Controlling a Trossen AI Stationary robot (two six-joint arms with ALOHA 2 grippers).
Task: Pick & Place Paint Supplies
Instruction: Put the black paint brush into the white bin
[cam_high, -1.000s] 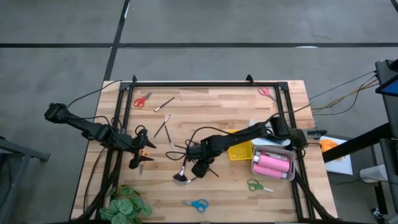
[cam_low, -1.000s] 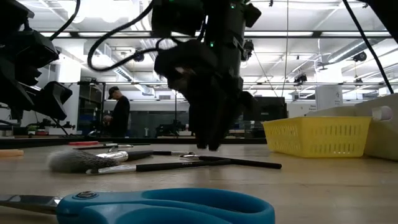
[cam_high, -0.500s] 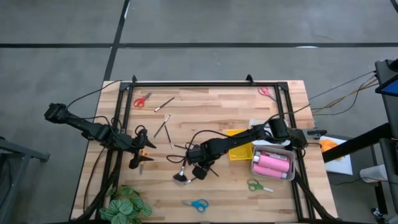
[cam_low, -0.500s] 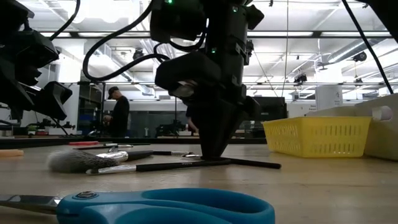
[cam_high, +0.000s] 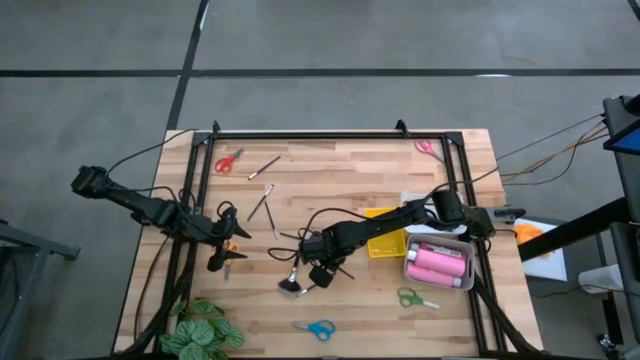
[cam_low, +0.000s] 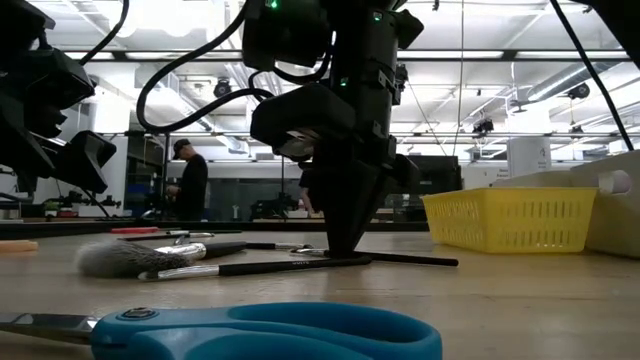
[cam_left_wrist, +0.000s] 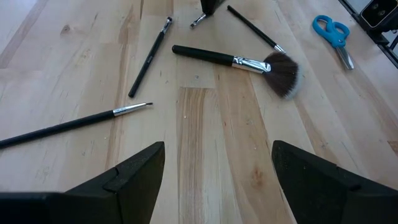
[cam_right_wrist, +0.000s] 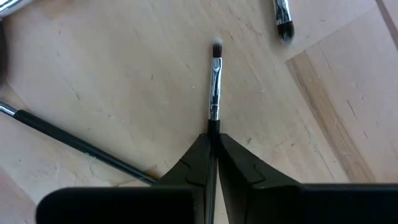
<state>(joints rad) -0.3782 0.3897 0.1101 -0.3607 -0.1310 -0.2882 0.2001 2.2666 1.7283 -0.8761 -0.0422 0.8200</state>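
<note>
Two arms: right at work mid-desk, left waiting near the left edge of the desk (cam_high: 380, 180).
Nearest, low view: blue scissors (cam_low: 250, 335) lie flat at the front of the desk, untouched.
Next back: fluffy black brush (cam_low: 130, 258) lies on its side, just beside the worked spot; a long black brush (cam_low: 270, 266) lies beside it.
Right pincer (cam_right_wrist: 213, 149): down at the desk surface, clenched on a thin brush (cam_right_wrist: 214, 93); the bristle end pokes out ahead of the fingertips, still lying on the wood.
Left pincer (cam_left_wrist: 214, 180): released, fingers wide apart, hovering over bare wood, nothing between them.
Destination, judged: white tray (cam_high: 440, 283) at the right, already holding pink paint bottles (cam_high: 438, 263); yellow tray (cam_high: 385, 243) just beside it.
Farther off: green scissors (cam_high: 415, 298) near the white tray, red scissors (cam_high: 228, 161) toward the far left, several loose thin brushes between.
Risk 1: the grip sits close to the bristle end, so the brush may pivot or slip out on lifting.
Risk 2: a low carry could sweep neighbouring brushes or catch the yellow tray's wall.
Open room: bare wood across the far half; the near centre is crowded.
Edges: black frame rails run along the desk's sides, with cables by the right rail.
</note>
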